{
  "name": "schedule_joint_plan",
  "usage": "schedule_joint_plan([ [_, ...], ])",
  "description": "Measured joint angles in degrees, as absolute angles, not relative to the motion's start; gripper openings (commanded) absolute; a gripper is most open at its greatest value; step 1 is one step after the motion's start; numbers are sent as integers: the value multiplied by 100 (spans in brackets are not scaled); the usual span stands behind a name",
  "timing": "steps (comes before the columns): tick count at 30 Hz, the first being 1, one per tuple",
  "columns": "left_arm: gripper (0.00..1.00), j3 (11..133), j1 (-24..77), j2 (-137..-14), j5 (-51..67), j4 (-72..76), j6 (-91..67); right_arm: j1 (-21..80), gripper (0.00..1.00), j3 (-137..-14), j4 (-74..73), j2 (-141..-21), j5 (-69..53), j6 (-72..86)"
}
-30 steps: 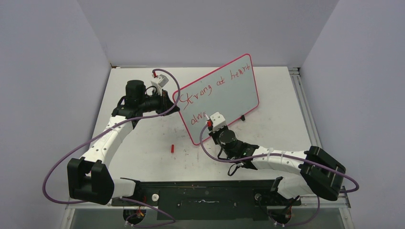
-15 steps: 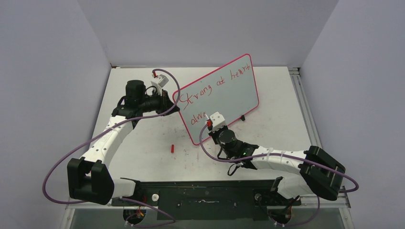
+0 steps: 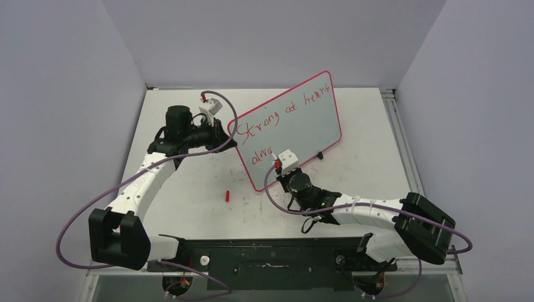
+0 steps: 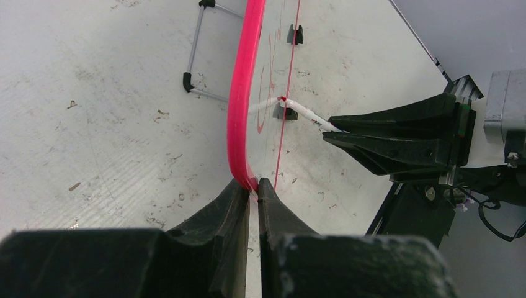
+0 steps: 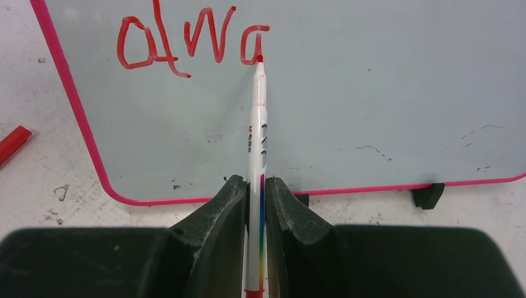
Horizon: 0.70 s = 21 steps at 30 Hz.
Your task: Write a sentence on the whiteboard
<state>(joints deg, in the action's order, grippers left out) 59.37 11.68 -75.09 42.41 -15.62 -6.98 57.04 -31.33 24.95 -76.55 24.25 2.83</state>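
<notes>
Smooth glossy whiteboard (image 5: 372,93) w/ pink plastic rim (image 4: 239,124); tabletop (image 5: 31,186) matt, scuffed.

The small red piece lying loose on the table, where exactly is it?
In the top view, the small red piece lies on the scuffed white tabletop, left of the pink-rimmed whiteboard's near corner.
</notes>
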Motion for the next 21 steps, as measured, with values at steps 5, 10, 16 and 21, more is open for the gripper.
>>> schedule_joint_plan([
  [5, 0, 5937, 1168, -7509, 4241, -1564, -698, 5704, 5, -3124, 2493, -7655, 2438, 305],
  [10, 0, 5937, 1168, -7509, 4241, -1564, -698, 5704, 5, -3124, 2493, -7655, 2510, 303],
  [16, 0, 5937, 1168, -7509, 4241, -1564, -701, 5655, 5, -3153, 2484, -7658, 2571, 215],
  [21, 0, 5937, 1168, -7507, 4246, -1562, -701, 5631, 5, -3183, 2480, -7627, 2593, 180],
])
